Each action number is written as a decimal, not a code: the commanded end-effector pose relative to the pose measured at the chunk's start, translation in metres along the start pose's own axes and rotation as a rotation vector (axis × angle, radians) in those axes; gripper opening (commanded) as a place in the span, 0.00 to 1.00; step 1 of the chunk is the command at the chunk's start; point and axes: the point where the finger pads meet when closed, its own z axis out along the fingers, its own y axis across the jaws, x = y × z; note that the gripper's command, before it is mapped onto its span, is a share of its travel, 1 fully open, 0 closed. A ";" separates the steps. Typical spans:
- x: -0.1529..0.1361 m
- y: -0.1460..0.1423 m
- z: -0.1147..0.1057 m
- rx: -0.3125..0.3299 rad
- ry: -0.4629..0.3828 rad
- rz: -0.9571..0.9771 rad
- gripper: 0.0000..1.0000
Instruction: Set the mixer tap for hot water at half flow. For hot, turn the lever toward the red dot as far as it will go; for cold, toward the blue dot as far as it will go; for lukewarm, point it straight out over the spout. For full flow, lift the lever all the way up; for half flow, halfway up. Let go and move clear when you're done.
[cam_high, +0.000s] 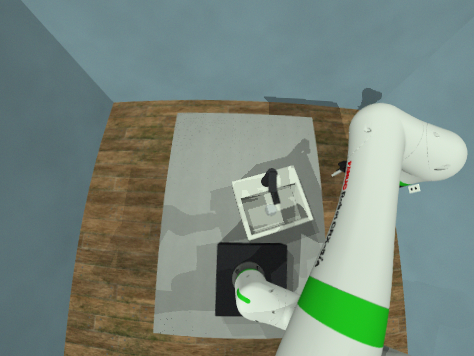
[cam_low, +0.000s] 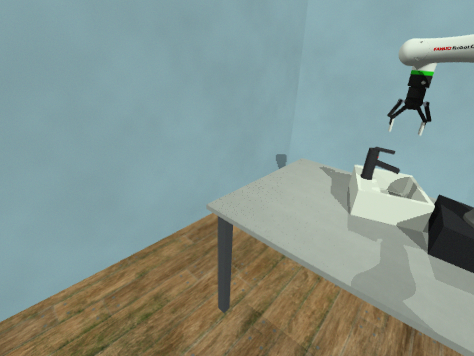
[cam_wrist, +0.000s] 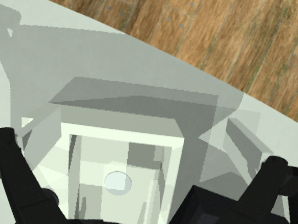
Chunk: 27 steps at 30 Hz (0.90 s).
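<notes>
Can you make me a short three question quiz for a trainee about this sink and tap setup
1. True or false: the gripper is shut on the tap lever.
2. The basin stands on: A) the floor B) the grey table C) the black base block
3. Fill in: the gripper hangs ____ the black tap, not touching it.

Key: 1 false, it is open and empty; 2 B; 3 above.

Sink (cam_low: 385, 207) on table (cam_low: 300, 215), tap (cam_low: 372, 162) at its back rim, arm's base (cam_low: 445, 235) beside sink, hand (cam_low: 406, 122) above tap.
</notes>
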 end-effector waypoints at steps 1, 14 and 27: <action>-0.003 -0.003 -0.001 0.001 0.000 -0.019 1.00; -0.160 -0.098 -0.040 0.034 -0.023 -0.783 1.00; -0.246 -0.121 -0.057 0.048 -0.033 -1.182 1.00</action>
